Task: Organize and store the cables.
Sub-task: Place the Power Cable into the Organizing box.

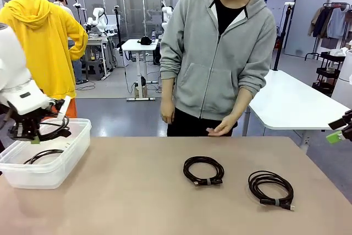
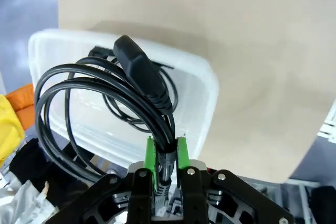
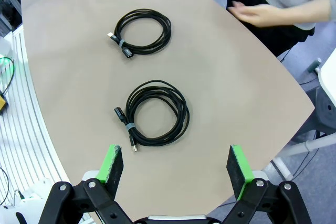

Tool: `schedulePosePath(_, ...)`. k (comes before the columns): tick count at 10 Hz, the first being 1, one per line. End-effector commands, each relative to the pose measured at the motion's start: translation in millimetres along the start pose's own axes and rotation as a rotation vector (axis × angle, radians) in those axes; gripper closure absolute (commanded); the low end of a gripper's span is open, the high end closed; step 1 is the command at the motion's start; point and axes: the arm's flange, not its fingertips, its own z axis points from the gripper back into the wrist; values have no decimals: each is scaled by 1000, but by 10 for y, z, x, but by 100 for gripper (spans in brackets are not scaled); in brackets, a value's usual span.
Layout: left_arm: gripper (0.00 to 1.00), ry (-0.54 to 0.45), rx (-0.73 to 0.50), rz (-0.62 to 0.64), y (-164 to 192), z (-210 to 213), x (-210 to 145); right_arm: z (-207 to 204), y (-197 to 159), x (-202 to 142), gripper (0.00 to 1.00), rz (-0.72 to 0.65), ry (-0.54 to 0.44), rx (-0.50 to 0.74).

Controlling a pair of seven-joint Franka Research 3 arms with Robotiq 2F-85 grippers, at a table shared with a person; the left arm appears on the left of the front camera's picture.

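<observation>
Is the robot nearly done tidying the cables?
Not yet. One cable already lies in the plastic box. The left gripper holds a second cable above the box. Two coiled cables on the table are left to store.

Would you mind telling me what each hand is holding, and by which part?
Left hand pinches a coiled cable across its bundled strands; right hand holds nothing.

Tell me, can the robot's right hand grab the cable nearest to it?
Probably yes. The right gripper is open, and the nearest cable lies uncovered on the table just ahead, nothing between them.
</observation>
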Motion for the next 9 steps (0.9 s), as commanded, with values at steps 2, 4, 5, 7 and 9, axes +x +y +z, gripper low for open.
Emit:
schedulePosePath(2,82,-29,-29,40,154,-394,-188,6,10,17,0,-5,-9,2)
schedulePosePath(4,82,6,-72,61,146,-597,-226,6,10,17,0,-5,-9,2)
schedulePosePath(5,82,28,-90,69,128,-645,-236,6,10,17,0,-5,-9,2)
schedulePosePath(7,82,28,-102,92,87,-682,-273,6,10,17,0,-5,-9,2)
schedulePosePath(9,82,6,-107,110,77,-677,-277,6,10,17,0,-5,-9,2)
